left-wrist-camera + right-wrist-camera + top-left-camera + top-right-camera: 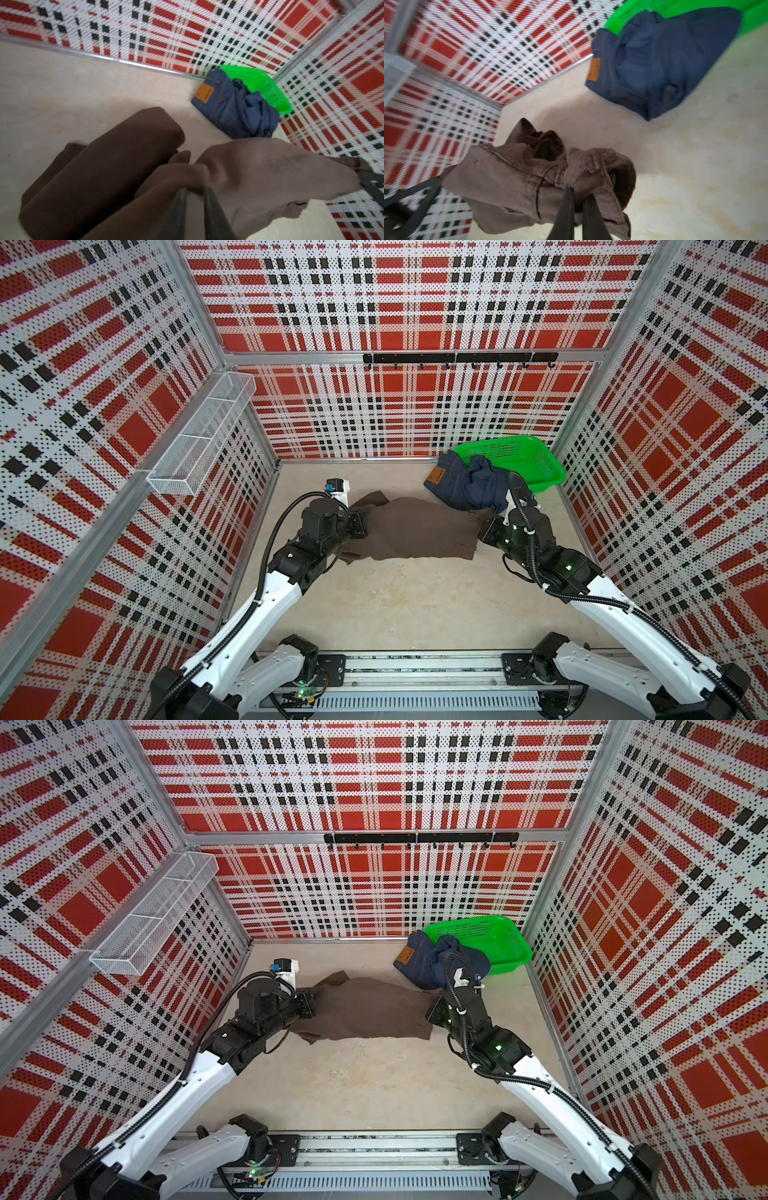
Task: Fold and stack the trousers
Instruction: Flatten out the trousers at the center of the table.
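The dark brown soft-cloth trousers [508,182] pinched in my matt black right fingers [564,207] look finely ribbed and fuzzy. At one o'clock, the blue denim trousers [465,489] are coarse-woven, their tan patch [435,477] leathery; the green plastic mesh basket [536,460] is glossy.

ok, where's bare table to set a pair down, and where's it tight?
Widest bare patch: beige tabletop between the dark brown soft-fabric trousers and the metal base rail. Smaller strip behind the brown pair, left of the blue denim trousers. Crowded: far right corner, denim against the green plastic basket.
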You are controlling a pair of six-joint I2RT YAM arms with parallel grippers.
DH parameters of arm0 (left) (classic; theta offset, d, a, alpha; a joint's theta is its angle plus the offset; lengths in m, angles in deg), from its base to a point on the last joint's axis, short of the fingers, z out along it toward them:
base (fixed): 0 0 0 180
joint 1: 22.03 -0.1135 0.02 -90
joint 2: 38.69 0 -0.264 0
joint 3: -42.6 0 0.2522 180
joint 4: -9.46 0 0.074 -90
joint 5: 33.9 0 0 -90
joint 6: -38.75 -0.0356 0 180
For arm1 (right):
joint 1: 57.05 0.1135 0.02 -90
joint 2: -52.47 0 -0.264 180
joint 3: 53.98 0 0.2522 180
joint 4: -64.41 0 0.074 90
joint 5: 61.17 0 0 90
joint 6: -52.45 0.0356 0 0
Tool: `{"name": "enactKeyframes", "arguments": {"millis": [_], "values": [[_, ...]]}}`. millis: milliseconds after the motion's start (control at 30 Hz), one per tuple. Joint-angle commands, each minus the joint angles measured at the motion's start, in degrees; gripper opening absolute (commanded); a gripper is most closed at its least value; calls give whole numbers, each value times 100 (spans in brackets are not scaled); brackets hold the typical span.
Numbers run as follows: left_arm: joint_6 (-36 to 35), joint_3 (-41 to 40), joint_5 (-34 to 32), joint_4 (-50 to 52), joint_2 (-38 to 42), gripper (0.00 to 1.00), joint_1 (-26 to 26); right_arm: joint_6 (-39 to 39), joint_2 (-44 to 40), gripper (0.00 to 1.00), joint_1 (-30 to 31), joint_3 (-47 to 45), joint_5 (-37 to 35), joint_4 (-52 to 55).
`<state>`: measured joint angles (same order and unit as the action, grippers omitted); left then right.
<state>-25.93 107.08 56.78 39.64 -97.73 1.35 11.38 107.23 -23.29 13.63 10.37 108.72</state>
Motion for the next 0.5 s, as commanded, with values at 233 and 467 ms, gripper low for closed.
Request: {"name": "enactKeyframes", "arguments": {"millis": [233, 467], "values": [[-16, -52, -491, -96, -506, 74, -395, -459, -381, 0, -2086, -322, -823, 1469], [373, -774, 80, -715, -1057, 78, -499, -439, -439, 64, -2322, -659, -406, 1350]]}}
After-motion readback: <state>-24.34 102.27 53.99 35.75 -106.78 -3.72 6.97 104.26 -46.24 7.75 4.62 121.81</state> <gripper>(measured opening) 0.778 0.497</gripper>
